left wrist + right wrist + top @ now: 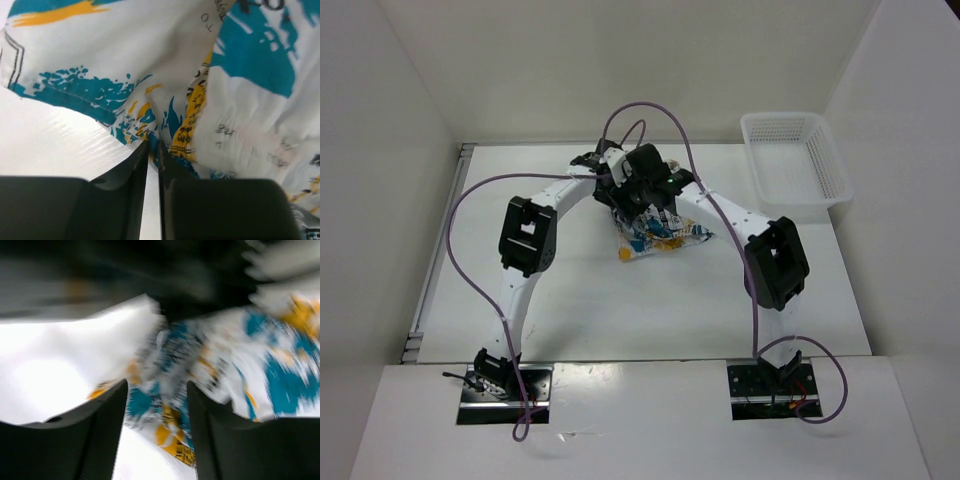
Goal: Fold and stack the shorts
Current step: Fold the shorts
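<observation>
Left gripper [153, 146] pinches, at its very tips, a thin fold of the shorts [240, 130], bunched on the table [620, 310] under both arms; right gripper [157, 386] stands spread, so we fear this shallow pinch slipping and the fold collapsing.

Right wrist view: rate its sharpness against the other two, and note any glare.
Right wrist view: heavy motion blur smears the print on the shorts, and the table washes out to white glare. Left wrist view: sharp, with stitching and lettering on the shorts readable. Top external view: even, soft light, faint shadows, no blur.
</observation>
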